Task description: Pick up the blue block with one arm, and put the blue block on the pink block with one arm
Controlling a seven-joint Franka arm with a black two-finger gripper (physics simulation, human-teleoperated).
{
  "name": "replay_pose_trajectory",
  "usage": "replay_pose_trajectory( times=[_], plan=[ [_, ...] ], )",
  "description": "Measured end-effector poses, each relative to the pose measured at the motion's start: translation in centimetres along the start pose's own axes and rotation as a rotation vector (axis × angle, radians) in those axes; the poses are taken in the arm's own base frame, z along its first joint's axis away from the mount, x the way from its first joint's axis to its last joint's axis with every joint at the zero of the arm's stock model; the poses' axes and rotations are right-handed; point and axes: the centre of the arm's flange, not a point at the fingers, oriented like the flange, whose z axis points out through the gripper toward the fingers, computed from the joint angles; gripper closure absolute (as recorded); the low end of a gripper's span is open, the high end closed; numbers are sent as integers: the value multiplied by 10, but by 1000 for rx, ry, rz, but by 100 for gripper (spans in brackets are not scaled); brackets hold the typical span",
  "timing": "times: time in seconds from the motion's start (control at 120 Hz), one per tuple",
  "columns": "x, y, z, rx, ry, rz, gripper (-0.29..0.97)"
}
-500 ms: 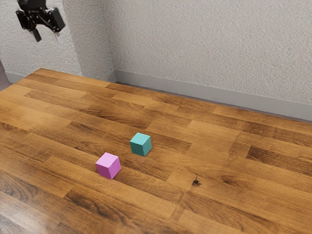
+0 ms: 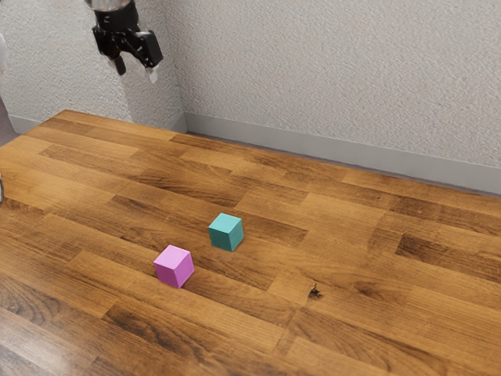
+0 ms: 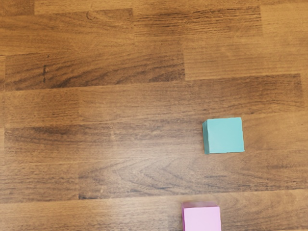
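Note:
A teal-blue block (image 2: 226,231) rests on the wooden table (image 2: 352,258) near its middle. A pink block (image 2: 174,265) sits just in front of it, toward the exterior view's left, a small gap apart. My gripper (image 2: 134,69) hangs high above the table's far left corner, well away from both blocks, with its fingers spread and nothing between them. Looking down from the wrist, the blue block (image 3: 223,135) and the pink block (image 3: 201,218) lie on the planks, separate from each other.
A small dark knot (image 2: 314,292) marks the wood to the right of the blocks. A textured wall with a grey baseboard (image 2: 337,153) runs along the table's far edge.
My gripper has moved toward the exterior view's right and a little lower. Both blocks stay where they were.

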Motion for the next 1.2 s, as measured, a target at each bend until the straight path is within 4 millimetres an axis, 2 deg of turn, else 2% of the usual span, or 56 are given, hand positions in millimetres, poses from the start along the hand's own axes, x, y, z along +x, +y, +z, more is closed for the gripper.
replay_pose_trajectory(
  times=[0.067, 0.15, 0.225, 0.308, 0.508, 0.692, 0.85, 1.042, 1.117, 1.2],
  plan=[
    [31, 0, 72, 3, -44, -1, 2],
    [49, -19, 143, -55, -80, -43, 2],
    [56, -28, 186, -95, -97, -67, 2],
    [68, -20, 223, -116, -86, -61, 2],
    [101, 12, 269, -143, 2, -7, 2],
    [114, 46, 310, -148, 13, 56, 2],
    [118, 70, 319, -140, 16, 100, 2],
    [82, 101, 325, -138, -64, 137, 2],
    [68, 103, 330, -129, -81, 144, 2],
    [55, 97, 334, -113, -90, 139, 2]
  ],
)
